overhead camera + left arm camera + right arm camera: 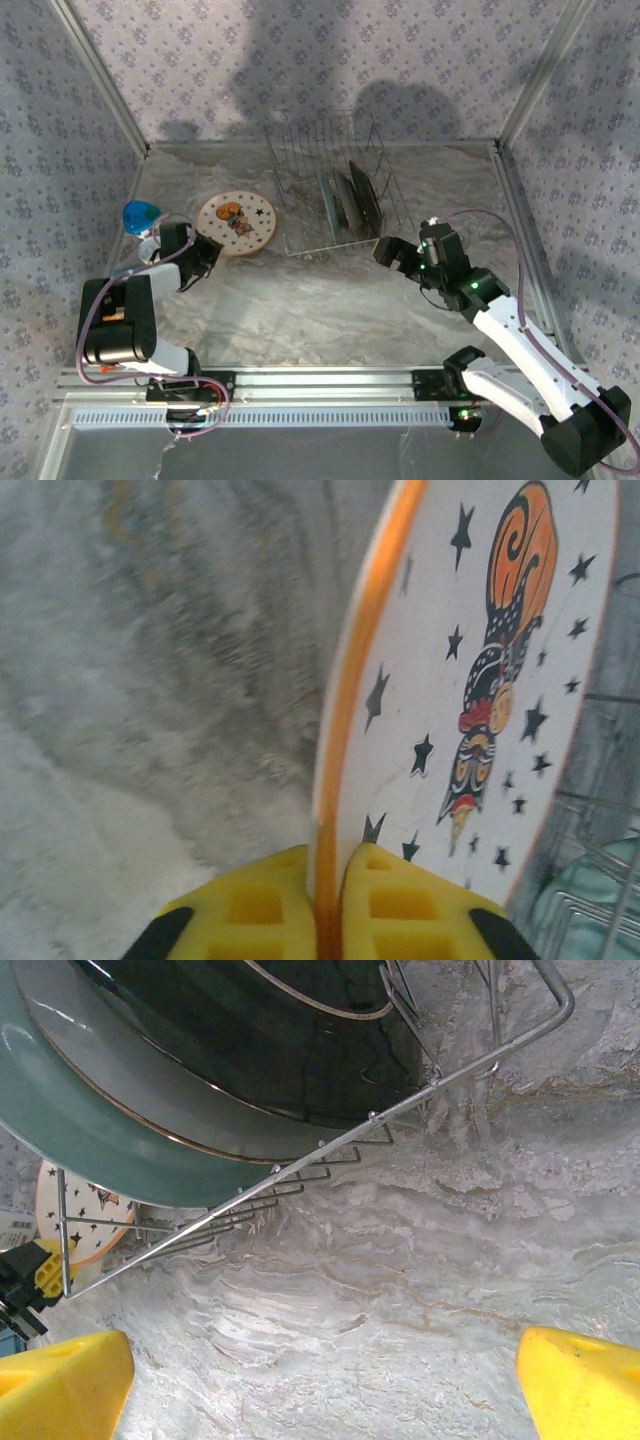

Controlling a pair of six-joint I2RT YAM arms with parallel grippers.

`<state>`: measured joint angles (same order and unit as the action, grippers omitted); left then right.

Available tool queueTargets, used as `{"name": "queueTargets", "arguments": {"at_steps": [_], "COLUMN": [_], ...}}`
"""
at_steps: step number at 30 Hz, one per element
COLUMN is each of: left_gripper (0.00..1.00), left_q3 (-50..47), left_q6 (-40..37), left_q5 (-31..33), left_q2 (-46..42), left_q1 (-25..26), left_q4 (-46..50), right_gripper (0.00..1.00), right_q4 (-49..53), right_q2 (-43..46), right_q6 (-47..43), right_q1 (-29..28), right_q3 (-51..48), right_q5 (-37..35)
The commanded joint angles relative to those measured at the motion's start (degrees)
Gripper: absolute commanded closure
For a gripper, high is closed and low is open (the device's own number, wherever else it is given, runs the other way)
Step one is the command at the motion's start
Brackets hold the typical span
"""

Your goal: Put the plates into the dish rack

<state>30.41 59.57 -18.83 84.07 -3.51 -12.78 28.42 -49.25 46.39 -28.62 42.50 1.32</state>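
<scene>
One plate (237, 222) outside rack (300, 170), rim clamped between left fingers (250, 905); right fingers (60, 1380) spread wide, empty. Plate best tipped upright, slotted between free prongs.

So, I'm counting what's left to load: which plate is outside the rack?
The cream plate with black stars, left of the dish rack, its rim pinched in the left claw; the teal plate and black plate stand inside it.

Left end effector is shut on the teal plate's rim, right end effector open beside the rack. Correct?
No. The left wrist view shows the left end effector shut on the rim of the star plate; the teal plate stands in the rack. The right end effector is open beside the rack.
</scene>
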Motion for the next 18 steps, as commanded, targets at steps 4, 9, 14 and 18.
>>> {"name": "queueTargets", "arguments": {"at_steps": [4,9,14,18], "left_gripper": [1.0,1.0,1.0,1.0], "left_q3": [2.8,5.3,8.4,10.7], "left_q6": [-2.2,-4.4,-6.9,-8.5], "left_q5": [0.7,0.8,0.9,1.1], "left_q2": [-1.3,-4.5,-8.8,-11.5], "left_q1": [0.2,0.2,0.2,0.2], "left_q4": [2.3,6.3,11.0,14.1], "right_gripper": [0.0,0.0,0.0,0.0], "right_q4": [-0.6,-0.4,-0.1,-0.1], "right_q2": [0.3,0.5,1.1,1.5], "right_q6": [1.0,1.1,1.2,1.3], "right_q1": [0.4,0.4,0.4,0.3], "right_q3": [-0.1,0.4,0.6,0.6], "right_q5": [-0.3,-0.1,0.0,0.0]}}
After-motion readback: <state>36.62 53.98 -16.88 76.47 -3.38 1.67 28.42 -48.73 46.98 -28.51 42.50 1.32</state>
